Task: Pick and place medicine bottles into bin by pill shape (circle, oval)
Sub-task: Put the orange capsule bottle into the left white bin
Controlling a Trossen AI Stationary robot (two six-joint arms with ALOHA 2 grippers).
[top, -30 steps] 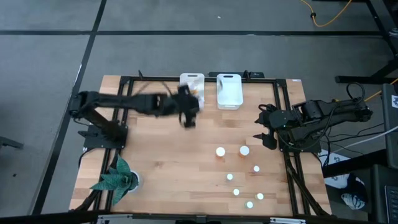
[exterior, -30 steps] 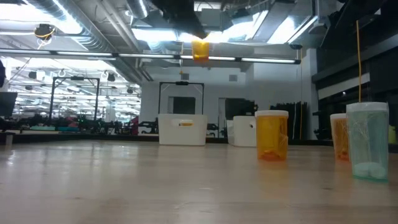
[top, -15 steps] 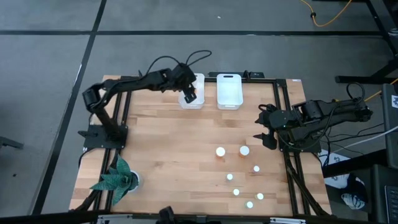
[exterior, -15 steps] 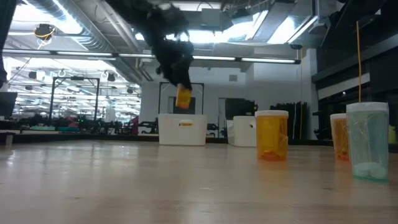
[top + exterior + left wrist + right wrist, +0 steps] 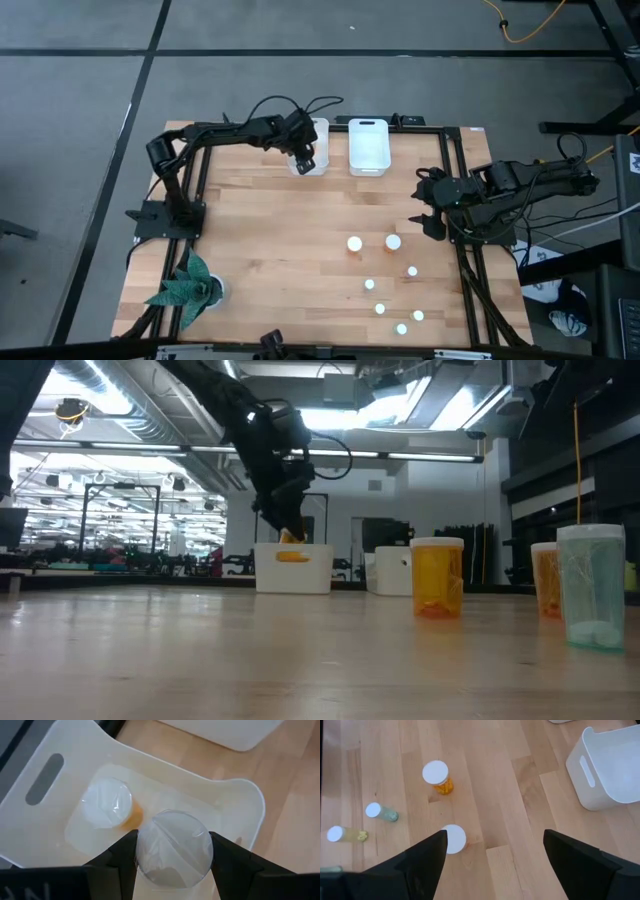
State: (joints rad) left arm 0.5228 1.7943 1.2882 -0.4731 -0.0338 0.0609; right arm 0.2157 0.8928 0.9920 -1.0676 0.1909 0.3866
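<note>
Just inside left bin [image 5: 247, 795] rim, left gripper [image 5: 172, 851] clamping bottle [image 5: 173, 847] — right gripper [image 5: 424, 205] spread, table edge.

Hidden and cut-off parts, one moment

From above, the left hand [image 5: 307, 157] covers the bottle it holds over the left bin [image 5: 310, 146]. In the left wrist view the held bottle [image 5: 173, 847] shows only its cap; the bin's near wall is cut off. Level view: rightmost orange bottle [image 5: 545, 580] half hidden, probably behind the pale green bottle [image 5: 592, 587]. Pill shapes too small to tell.
</note>
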